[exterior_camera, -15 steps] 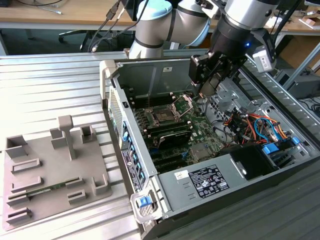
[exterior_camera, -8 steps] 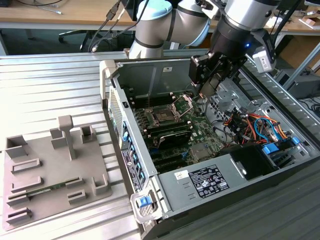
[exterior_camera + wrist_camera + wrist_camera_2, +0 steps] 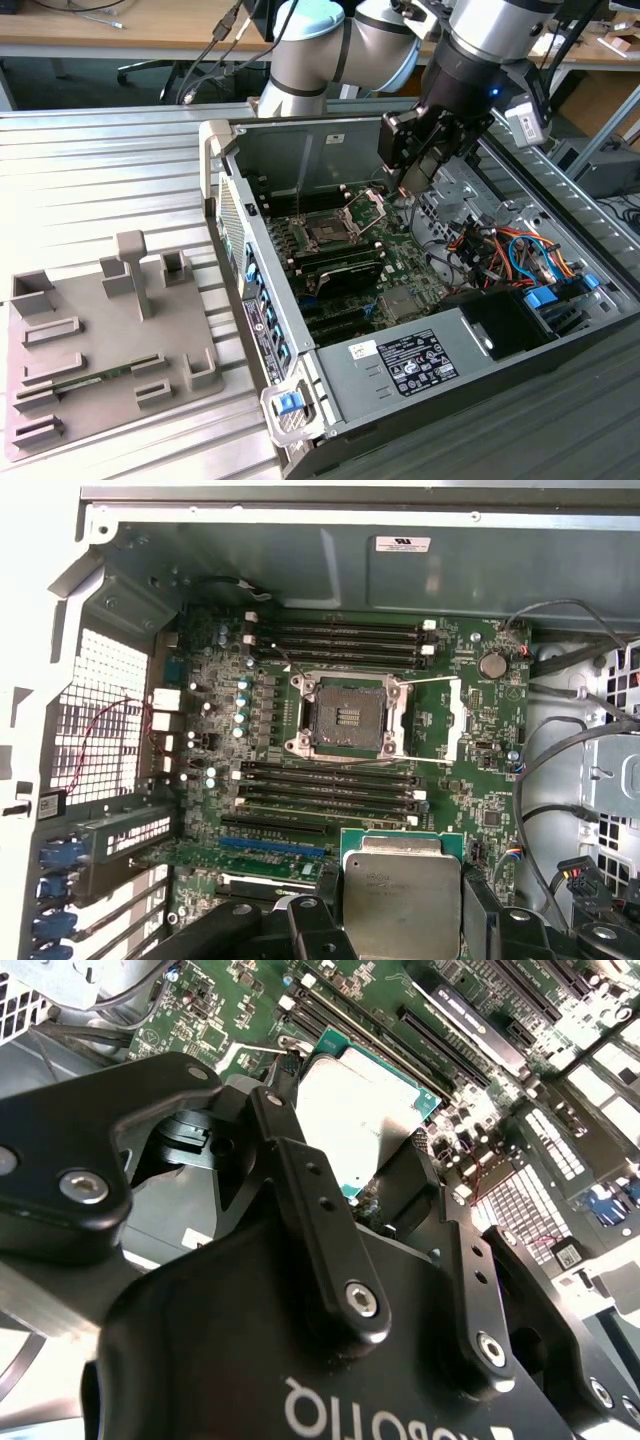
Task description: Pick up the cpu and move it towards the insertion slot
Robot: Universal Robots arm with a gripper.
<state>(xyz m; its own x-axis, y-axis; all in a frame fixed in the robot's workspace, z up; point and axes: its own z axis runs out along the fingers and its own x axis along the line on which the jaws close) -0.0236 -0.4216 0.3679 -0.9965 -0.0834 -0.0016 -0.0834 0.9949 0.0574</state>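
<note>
At the exterior view's left, a grey tray (image 3: 105,350) is lying on the ribbed metal table (image 3: 100,160), while further right an open computer case (image 3: 400,280) is showing its green motherboard (image 3: 350,250). Inside it the insertion slot (image 3: 325,232) is sitting open with its load plate (image 3: 366,209) tipped up, and just to its right the gripper (image 3: 408,185) is hanging above the board, pinching the cpu (image 3: 403,895) between its fingers (image 3: 320,1230), clear of the slot.
</note>
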